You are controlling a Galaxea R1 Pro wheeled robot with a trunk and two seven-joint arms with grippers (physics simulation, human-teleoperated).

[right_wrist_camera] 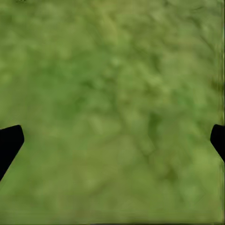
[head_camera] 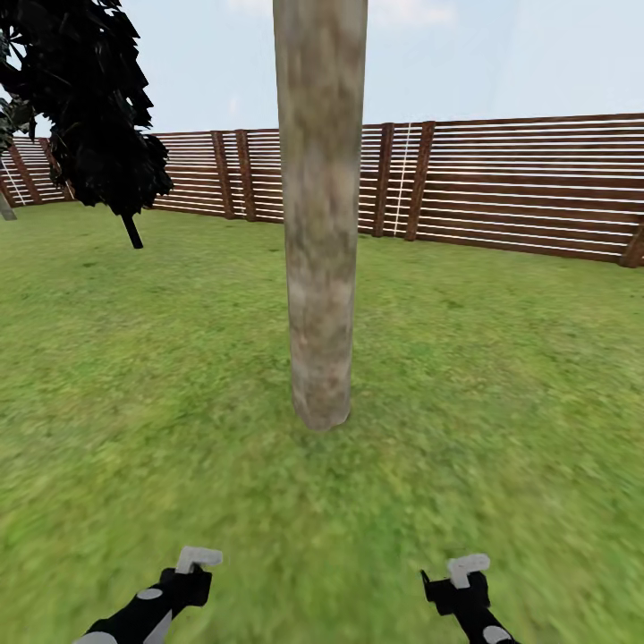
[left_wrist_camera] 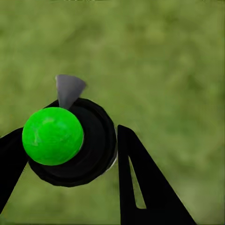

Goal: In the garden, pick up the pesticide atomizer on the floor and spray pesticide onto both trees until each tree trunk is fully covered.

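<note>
While 1 thick mottled tree trunk (head_camera: 318,215) is standing upright on the lawn (head_camera: 501,376) directly ahead, well short of the slatted fence (head_camera: 528,183), both arms are hanging low. The left gripper (left_wrist_camera: 65,154) is clamping the pesticide atomizer (left_wrist_camera: 70,140), green ball and grey nozzle showing over grass. The right gripper (right_wrist_camera: 112,140) is gaping wide, holding nothing. A dark tree (head_camera: 85,98) is standing near the fence's left stretch.

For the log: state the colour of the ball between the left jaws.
Bright green ball, best in the left wrist view.
</note>
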